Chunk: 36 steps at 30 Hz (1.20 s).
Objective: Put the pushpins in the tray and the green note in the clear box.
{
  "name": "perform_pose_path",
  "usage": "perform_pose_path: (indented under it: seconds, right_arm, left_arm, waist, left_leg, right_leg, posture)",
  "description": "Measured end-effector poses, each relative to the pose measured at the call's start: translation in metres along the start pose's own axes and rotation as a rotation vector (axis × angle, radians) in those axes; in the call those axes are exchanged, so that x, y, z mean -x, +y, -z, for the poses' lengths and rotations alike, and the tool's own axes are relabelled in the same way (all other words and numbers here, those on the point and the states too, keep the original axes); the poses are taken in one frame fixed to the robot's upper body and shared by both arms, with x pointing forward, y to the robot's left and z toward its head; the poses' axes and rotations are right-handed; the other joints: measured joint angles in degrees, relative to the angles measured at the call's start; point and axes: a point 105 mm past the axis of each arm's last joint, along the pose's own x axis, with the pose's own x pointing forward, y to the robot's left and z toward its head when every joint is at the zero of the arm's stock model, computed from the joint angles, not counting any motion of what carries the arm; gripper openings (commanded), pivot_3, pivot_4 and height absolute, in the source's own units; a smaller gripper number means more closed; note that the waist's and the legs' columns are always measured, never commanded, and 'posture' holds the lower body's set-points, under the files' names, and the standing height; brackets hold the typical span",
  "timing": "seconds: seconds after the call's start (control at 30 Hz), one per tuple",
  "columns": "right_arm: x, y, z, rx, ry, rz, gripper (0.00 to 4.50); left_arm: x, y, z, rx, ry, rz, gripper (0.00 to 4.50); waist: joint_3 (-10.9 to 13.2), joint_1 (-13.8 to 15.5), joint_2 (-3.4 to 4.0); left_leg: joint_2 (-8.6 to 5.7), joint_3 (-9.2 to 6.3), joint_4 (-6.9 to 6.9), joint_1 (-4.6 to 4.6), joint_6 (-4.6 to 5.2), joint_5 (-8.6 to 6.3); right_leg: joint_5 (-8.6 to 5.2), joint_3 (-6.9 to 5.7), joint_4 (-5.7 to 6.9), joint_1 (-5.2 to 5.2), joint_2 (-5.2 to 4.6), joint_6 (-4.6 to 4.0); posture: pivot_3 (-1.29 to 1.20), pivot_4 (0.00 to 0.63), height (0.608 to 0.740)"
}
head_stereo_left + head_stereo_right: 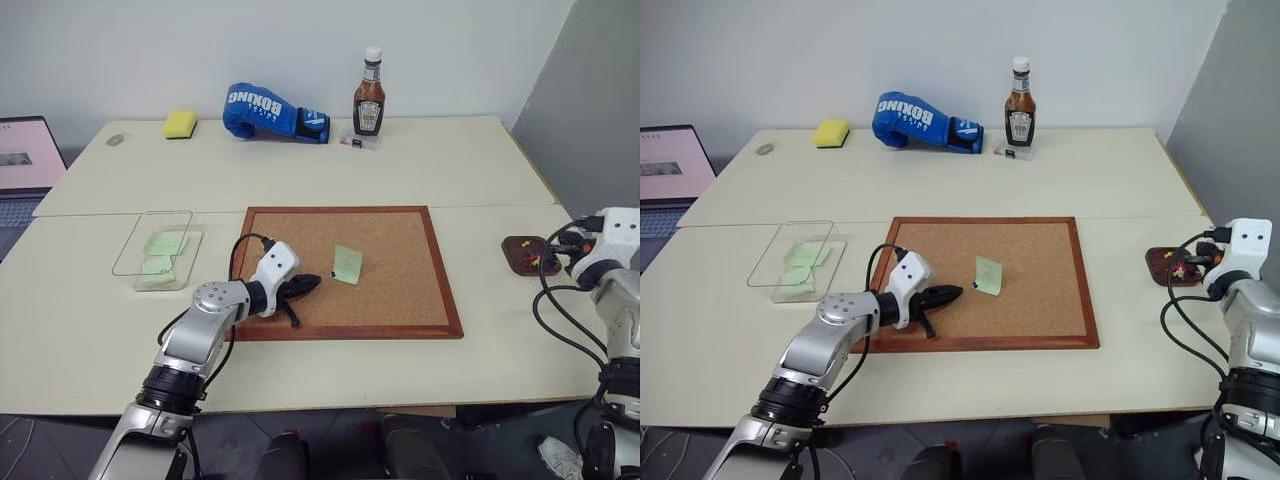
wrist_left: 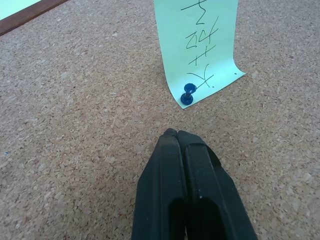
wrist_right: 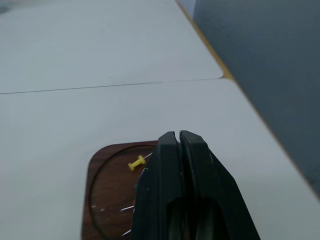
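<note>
At the desk's (image 1: 420, 170) back, a blue glove (image 1: 272, 111) reads "BOXING"; left pincer (image 2: 177, 134) pressed closed before the green note (image 2: 200, 45), right pincer (image 3: 179, 135) closed over the tray (image 3: 107, 195).

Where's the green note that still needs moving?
The green note lies near the middle of the cork board, held by a blue pushpin, just ahead of the left gripper.

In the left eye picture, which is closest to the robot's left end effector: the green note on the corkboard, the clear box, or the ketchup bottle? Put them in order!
From the left end effector:
1. Green note, just ahead on the corkboard.
2. Clear box, out to the robot's left.
3. Ketchup bottle, far back by the wall.
</note>
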Motion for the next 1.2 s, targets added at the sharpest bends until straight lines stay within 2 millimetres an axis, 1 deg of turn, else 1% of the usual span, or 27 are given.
perform_pose_path:
  seconds: [0.27, 0.4, 0.43, 0.53, 0.57, 0.63, 0.67, 0.73, 0.77, 0.83, 0.87, 0.97, 1.03, 1.07, 1.17, 1.2]
  right_arm:
    - [-0.019, 0.011, 0.017, -0.048, 0.058, -0.052, 0.02]
    - [-0.025, 0.008, 0.024, -0.031, 0.059, -0.03, 0.02]
    - [-0.025, 0.006, 0.025, -0.029, 0.058, -0.022, 0.24]
    - [-0.027, 0.005, 0.024, -0.029, 0.041, -0.009, 0.6]
    - [-0.028, 0.005, 0.023, -0.03, 0.039, -0.007, 0.94]
    - [-0.029, 0.005, 0.023, -0.028, 0.033, -0.006, 1.2]
    - [-0.029, 0.005, 0.023, -0.028, 0.031, -0.006, 1.53]
    - [-0.029, 0.004, 0.023, -0.028, 0.031, -0.004, 1.82]
    - [-0.03, 0.004, 0.022, -0.028, 0.028, -0.003, 2.12]
    - [-0.03, 0.005, 0.02, -0.026, 0.02, -0.002, 2.44]
    - [-0.03, 0.005, 0.02, -0.025, 0.016, -0.002, 2.76]
    - [-0.03, 0.004, 0.02, -0.025, 0.016, -0.002, 3.3]
    - [-0.03, 0.004, 0.02, -0.025, 0.016, -0.002, 3.77]
    - [-0.03, 0.004, 0.02, -0.025, 0.015, -0.002, 3.87]
    - [-0.03, 0.004, 0.019, -0.023, 0.013, -0.002, 4.48]
    - [-0.03, 0.004, 0.018, -0.023, 0.012, -0.002, 4.48]
  left_arm:
    - [0.001, -0.002, 0.0, -0.004, -0.003, 0.006, 0.0]
    - [0.003, -0.002, 0.0, -0.005, -0.004, -0.001, 0.0]
    - [0.004, -0.002, 0.0, -0.004, -0.006, -0.003, 0.0]
    - [0.005, -0.003, 0.0, -0.007, -0.007, -0.006, 0.0]
    - [0.005, -0.003, 0.0, -0.008, -0.008, -0.005, 0.0]
    - [0.005, -0.003, 0.0, -0.008, -0.009, -0.006, 0.0]
    - [0.005, -0.003, 0.0, -0.008, -0.009, -0.006, 0.0]
    - [0.005, -0.003, 0.0, -0.008, -0.009, -0.006, 0.0]
    - [0.005, -0.003, 0.0, -0.008, -0.009, -0.006, 0.0]
    - [0.005, -0.002, -0.001, -0.008, -0.009, -0.007, 0.0]
    - [0.005, -0.002, 0.0, -0.007, -0.007, -0.007, 0.0]
    - [0.005, -0.001, 0.0, -0.006, -0.005, -0.007, 0.0]
    - [0.005, -0.001, 0.0, -0.006, -0.005, -0.008, 0.0]
    - [0.005, -0.001, 0.0, -0.006, -0.005, -0.007, 0.0]
    - [0.005, -0.001, 0.0, -0.006, -0.004, -0.007, 0.0]
    - [0.005, -0.001, 0.0, -0.006, -0.004, -0.007, 0.0]
  waist:
    - [0.0, 0.0, 0.01]
    - [0.0, -0.1, 0.01]
    - [0.0, -0.1, 0.01]
    - [0.0, -0.3, 0.01]
    - [0.0, -0.3, 0.01]
    - [0.0, -0.3, 0.01]
    - [0.0, -0.3, 0.01]
    - [0.0, -0.3, 0.01]
    - [0.0, -0.3, 0.01]
    - [0.0, -0.3, 0.01]
    - [0.0, -0.3, 0.01]
    - [0.0, -0.3, 0.01]
    - [0.0, -0.3, 0.01]
    - [0.0, -0.3, 0.01]
    - [0.0, -0.3, 0.01]
    - [0.0, -0.3, 0.01]
  left_leg:
    - [-0.01, -0.01, -0.05, -0.02, 0.0, 0.0]
    - [-0.01, 0.0, -0.08, -0.03, 0.0, 0.0]
    - [-0.01, 0.01, -0.1, -0.03, 0.0, -0.01]
    - [-0.01, 0.01, -0.14, -0.03, 0.01, -0.01]
    - [-0.01, 0.01, -0.14, -0.03, 0.0, -0.01]
    - [0.0, 0.01, -0.14, -0.03, 0.0, -0.01]
    - [-0.01, 0.01, -0.14, -0.03, 0.01, -0.01]
    - [0.0, 0.01, -0.14, -0.03, 0.01, -0.01]
    - [-0.01, 0.01, -0.14, -0.03, 0.01, -0.01]
    - [-0.01, 0.01, -0.14, -0.03, 0.01, -0.01]
    - [-0.01, 0.01, -0.14, -0.03, 0.01, -0.01]
    - [-0.01, 0.01, -0.14, -0.03, 0.01, -0.01]
    - [-0.01, 0.01, -0.13, -0.03, 0.0, -0.01]
    - [-0.01, 0.01, -0.13, -0.03, 0.01, -0.01]
    - [-0.01, 0.01, -0.13, -0.03, 0.01, -0.01]
    - [-0.01, 0.01, -0.13, -0.03, 0.01, -0.01]
  right_leg:
    - [0.02, 0.0, -0.02, -0.01, 0.0, 0.04]
    - [0.02, 0.01, -0.03, -0.02, 0.0, 0.04]
    - [0.02, 0.02, -0.03, -0.03, 0.0, 0.03]
    - [0.01, 0.02, -0.04, -0.04, 0.01, 0.02]
    - [0.01, 0.02, -0.04, -0.04, 0.01, 0.02]
    - [0.01, 0.02, -0.05, -0.04, 0.01, 0.01]
    - [0.01, 0.02, -0.05, -0.04, 0.01, 0.02]
    - [0.01, 0.02, -0.05, -0.04, 0.01, 0.02]
    - [0.01, 0.02, -0.05, -0.04, 0.01, 0.02]
    - [0.01, 0.02, -0.05, -0.04, 0.01, 0.02]
    - [0.01, 0.02, -0.05, -0.04, 0.01, 0.02]
    - [0.01, 0.02, -0.05, -0.04, 0.01, 0.02]
    - [0.01, 0.02, -0.04, -0.04, 0.01, 0.02]
    - [0.01, 0.02, -0.04, -0.04, 0.01, 0.02]
    - [0.01, 0.02, -0.03, -0.04, 0.01, 0.02]
    - [0.01, 0.02, -0.04, -0.04, 0.01, 0.02]
  posture:
    - [0.0, 0.15, 0.74]
    - [0.0, 0.15, 0.74]
    - [0.0, 0.15, 0.74]
    - [0.0, 0.15, 0.74]
    - [0.0, 0.15, 0.74]
    - [0.0, 0.15, 0.74]
    - [0.0, 0.15, 0.74]
    - [0.0, 0.15, 0.74]
    - [0.0, 0.15, 0.74]
    - [0.0, 0.15, 0.74]
    - [0.0, 0.15, 0.74]
    - [0.0, 0.15, 0.74]
    - [0.0, 0.15, 0.74]
    - [0.0, 0.15, 0.74]
    - [0.0, 0.15, 0.74]
    - [0.0, 0.15, 0.74]
